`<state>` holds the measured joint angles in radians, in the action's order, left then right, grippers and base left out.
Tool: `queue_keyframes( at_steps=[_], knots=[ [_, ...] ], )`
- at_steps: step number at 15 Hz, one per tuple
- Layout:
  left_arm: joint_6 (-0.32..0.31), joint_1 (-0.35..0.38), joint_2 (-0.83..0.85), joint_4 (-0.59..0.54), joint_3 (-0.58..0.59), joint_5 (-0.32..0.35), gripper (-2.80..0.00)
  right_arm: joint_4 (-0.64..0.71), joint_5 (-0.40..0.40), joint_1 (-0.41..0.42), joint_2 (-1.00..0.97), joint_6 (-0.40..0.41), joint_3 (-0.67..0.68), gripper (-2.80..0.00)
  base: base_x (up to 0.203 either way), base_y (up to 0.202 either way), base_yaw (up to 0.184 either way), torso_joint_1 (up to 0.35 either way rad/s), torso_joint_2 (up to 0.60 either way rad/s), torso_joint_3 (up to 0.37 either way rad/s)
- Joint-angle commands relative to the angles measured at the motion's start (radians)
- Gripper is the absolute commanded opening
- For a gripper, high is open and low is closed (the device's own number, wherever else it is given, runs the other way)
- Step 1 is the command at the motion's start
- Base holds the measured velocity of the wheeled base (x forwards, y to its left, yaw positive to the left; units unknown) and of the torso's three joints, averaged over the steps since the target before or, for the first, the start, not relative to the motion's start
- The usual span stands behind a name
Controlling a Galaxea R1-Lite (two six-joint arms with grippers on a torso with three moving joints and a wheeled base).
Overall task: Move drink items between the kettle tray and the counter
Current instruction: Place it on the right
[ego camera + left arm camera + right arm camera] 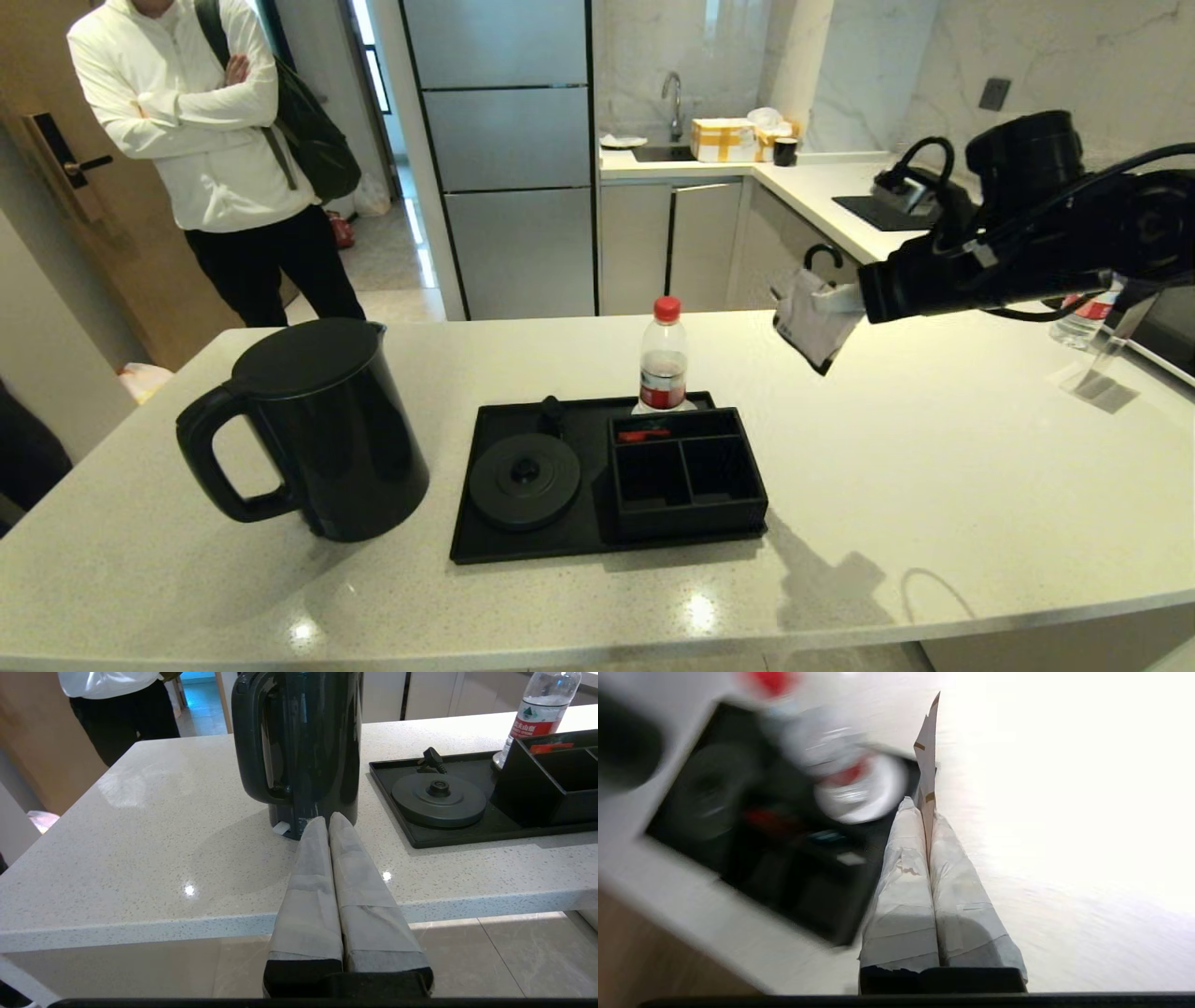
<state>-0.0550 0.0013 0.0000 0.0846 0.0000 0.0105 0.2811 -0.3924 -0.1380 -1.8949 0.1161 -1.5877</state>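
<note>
While the right gripper [927,800] pinches the sachet [928,751] above open counter [934,485] beside the tray [467,523], the left gripper [328,821] sits closed off the counter edge.

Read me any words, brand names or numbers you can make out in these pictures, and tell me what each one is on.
Bottle on the back of the kettle tray: red label with white Chinese characters and a mountain logo, too small to quote reliably.
Red item in the organiser box: no readable text.
Sachet held in the right gripper: seen edge-on, nothing legible.
Kettle: no visible lettering.
</note>
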Motion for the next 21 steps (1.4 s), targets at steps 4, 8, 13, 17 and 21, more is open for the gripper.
queue_keyframes(
  at_steps=[4, 8, 13, 17, 21],
  knots=[
    [0.0, 0.0, 0.0, 0.001, 0.034, 0.0, -2.8, 0.038, 0.186, 0.06, -0.064, -0.003, -0.007, -2.8, 0.0, 0.0, 0.0, 0.0, 0.0, 0.0],
    [0.0, 0.0, 0.0, 0.001, 0.034, 0.0, -2.8, 0.046, 0.23, 0.055, -0.16, -0.005, 0.057, -2.8, 0.0, 0.0, 0.0, 0.0, 0.0, 0.0],
    [0.0, 0.0, 0.0, 0.001, 0.035, 0.0, -2.8, 0.042, 0.241, 0.052, -0.244, -0.001, 0.046, -2.8, 0.0, 0.0, 0.0, 0.0, 0.0, 0.0],
    [0.0, 0.0, 0.0, 0.001, 0.035, 0.0, -2.8, 0.041, 0.248, 0.052, -0.294, 0.004, 0.04, 0.0, 0.0, 0.0, 0.0, 0.0, 0.0, 0.0],
    [0.0, 0.0, 0.0, 0.001, 0.034, 0.0, -2.8, 0.04, 0.26, 0.052, -0.291, 0.0, 0.025, 0.0, 0.0, 0.0, 0.0, 0.0, 0.0, 0.0]
  ],
)
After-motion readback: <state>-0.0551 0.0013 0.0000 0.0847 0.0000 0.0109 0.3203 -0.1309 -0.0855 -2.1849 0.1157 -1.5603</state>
